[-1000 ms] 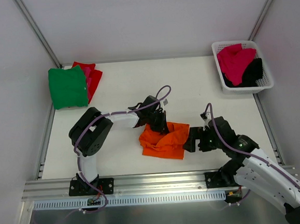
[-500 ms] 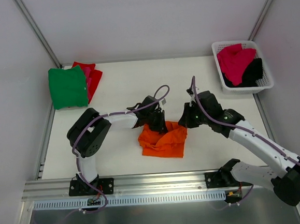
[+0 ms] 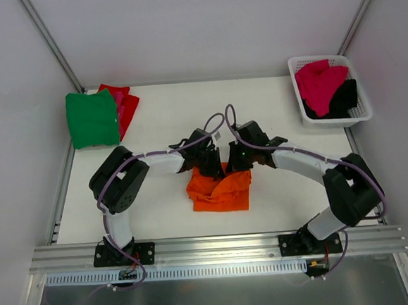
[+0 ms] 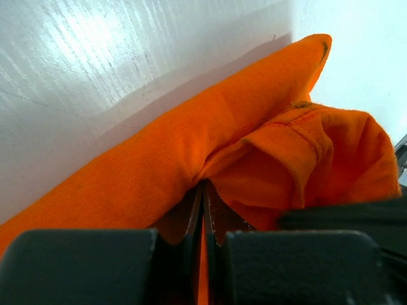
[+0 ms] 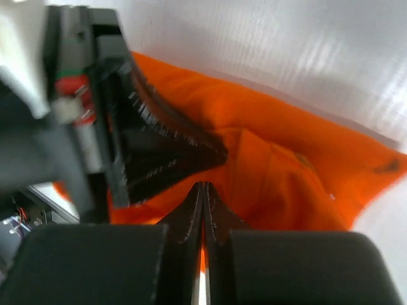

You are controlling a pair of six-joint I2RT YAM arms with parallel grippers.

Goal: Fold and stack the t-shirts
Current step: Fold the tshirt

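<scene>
The orange t-shirt (image 3: 220, 191) lies bunched on the white table (image 3: 166, 120), in front of both arms. My left gripper (image 3: 211, 167) is shut on a fold at its far edge; in the left wrist view the orange t-shirt (image 4: 254, 140) puckers out from the closed tips of the left gripper (image 4: 203, 185). My right gripper (image 3: 236, 161) is shut just to the right of it, its tips at the same far edge. In the right wrist view the right gripper (image 5: 203, 186) rests closed against the orange t-shirt (image 5: 286, 159), with a sliver of cloth seen between its fingers, and the left gripper's black fingers (image 5: 165, 152) close beside.
A folded green t-shirt (image 3: 92, 119) lies on a red t-shirt (image 3: 128, 102) at the table's far left corner. A white lattice basket (image 3: 308, 116) at the far right holds a magenta-pink t-shirt (image 3: 319, 83) and a black t-shirt (image 3: 346, 99).
The right arm has swung from the shirt's near right side to its far edge beside the left gripper, and its jaws have gone from open to shut. The left gripper stayed shut on the cloth.
</scene>
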